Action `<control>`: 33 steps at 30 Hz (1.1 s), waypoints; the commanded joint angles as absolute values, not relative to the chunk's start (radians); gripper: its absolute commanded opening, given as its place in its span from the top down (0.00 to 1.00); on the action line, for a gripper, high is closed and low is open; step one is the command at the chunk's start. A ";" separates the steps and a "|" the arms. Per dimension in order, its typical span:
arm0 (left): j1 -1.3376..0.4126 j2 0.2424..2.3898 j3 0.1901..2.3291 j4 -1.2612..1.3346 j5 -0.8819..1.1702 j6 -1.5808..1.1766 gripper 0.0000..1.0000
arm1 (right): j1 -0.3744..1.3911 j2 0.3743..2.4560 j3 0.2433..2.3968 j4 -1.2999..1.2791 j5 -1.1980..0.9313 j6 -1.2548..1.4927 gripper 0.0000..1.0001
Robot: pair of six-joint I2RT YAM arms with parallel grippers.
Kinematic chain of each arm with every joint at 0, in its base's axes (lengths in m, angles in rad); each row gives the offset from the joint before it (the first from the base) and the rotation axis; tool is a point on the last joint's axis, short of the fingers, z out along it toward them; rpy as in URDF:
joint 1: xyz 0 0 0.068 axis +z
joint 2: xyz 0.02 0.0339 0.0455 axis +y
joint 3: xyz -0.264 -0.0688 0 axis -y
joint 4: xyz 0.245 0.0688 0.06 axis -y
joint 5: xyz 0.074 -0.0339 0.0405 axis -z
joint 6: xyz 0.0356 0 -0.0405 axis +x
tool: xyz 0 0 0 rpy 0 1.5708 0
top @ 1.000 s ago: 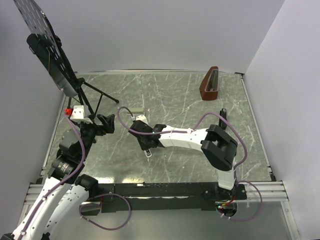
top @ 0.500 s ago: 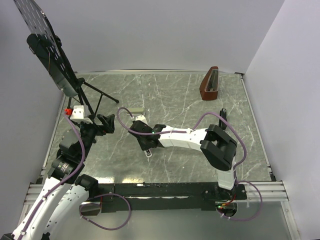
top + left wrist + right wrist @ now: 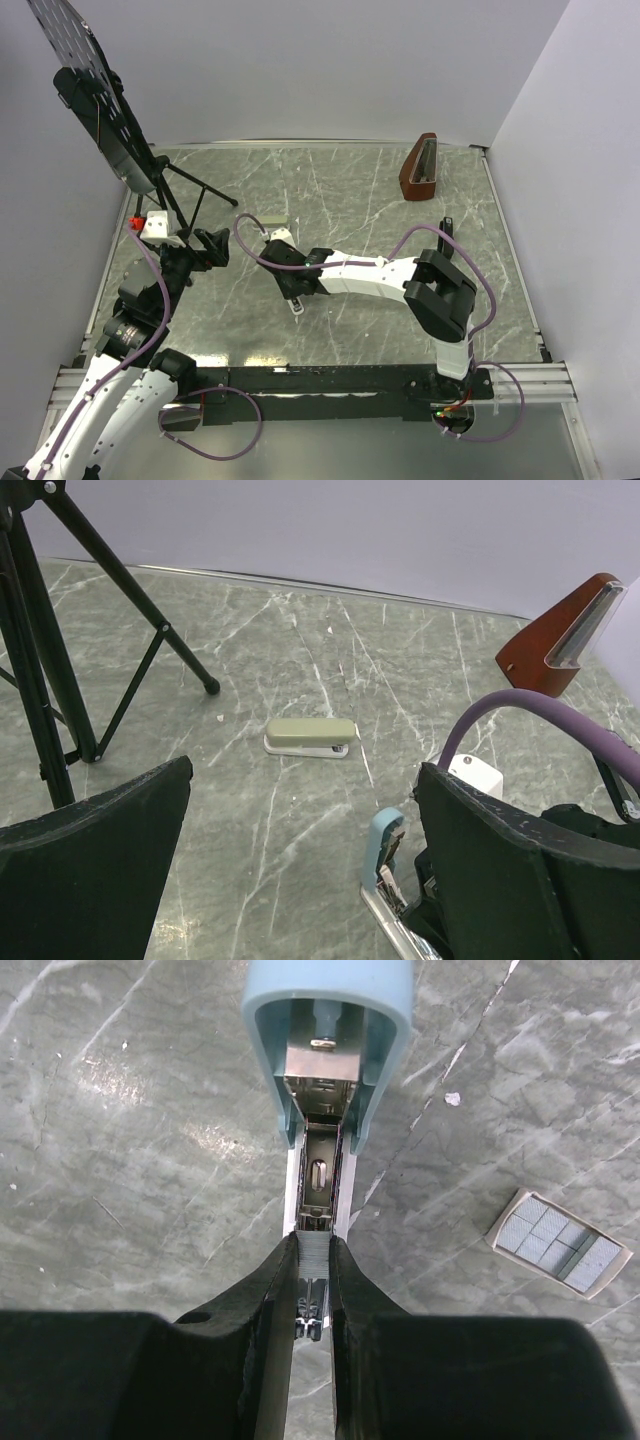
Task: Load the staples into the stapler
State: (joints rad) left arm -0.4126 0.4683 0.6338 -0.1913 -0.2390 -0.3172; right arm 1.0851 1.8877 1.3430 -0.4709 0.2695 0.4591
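**Strip at the rail, not seated yet**

Right end effector (image 3: 313, 1244): jaws nearly closed, pinching a short strip of staples (image 3: 313, 1258) between the fingertips. The strip is lined up with the silvery rail (image 3: 318, 1175) of the stapler (image 3: 327, 1000), at the rail end closest to the fingers. Can't tell if it touches the channel or hangs just above it. The rail ahead of the strip looks bare.

The stapler lies open around the centre of the bench (image 3: 350, 200), in its near half, pale blue cover swung up. The staple box (image 3: 560, 1242) lies open just beside it, with grey blocks inside.

Left end effector (image 3: 303, 810): jaws spread wide, nothing in them, at the left of the bench, apart from the stapler.

Further out: grey-green stapler (image 3: 310, 736) closed, towards the far side. Brown wedge-shaped case (image 3: 420, 168) in the far right corner. Tripod (image 3: 175, 195) far left.

My read on progress:
- Done: stapler opened, strip picked and aligned.
- Left: drop the strip into the channel, let go, back out, shut the cover.
- Past halfway, but the fiddly seating step is the one in hand.
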 commanded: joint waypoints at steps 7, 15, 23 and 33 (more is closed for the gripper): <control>-0.406 0.460 0.637 -0.156 -0.224 -0.313 0.00 | 1.088 1.868 1.374 -0.445 0.275 0.439 0.84; -0.407 0.460 0.637 -0.158 -0.225 -0.313 0.01 | 1.088 1.881 1.367 -0.442 0.278 0.437 0.84; -0.407 0.462 0.637 -0.158 -0.224 -0.313 0.01 | 1.088 1.885 1.362 -0.442 0.273 0.436 0.84; -0.407 0.460 0.637 -0.158 -0.224 -0.313 0.01 | 1.086 1.899 1.362 -0.446 0.265 0.436 0.84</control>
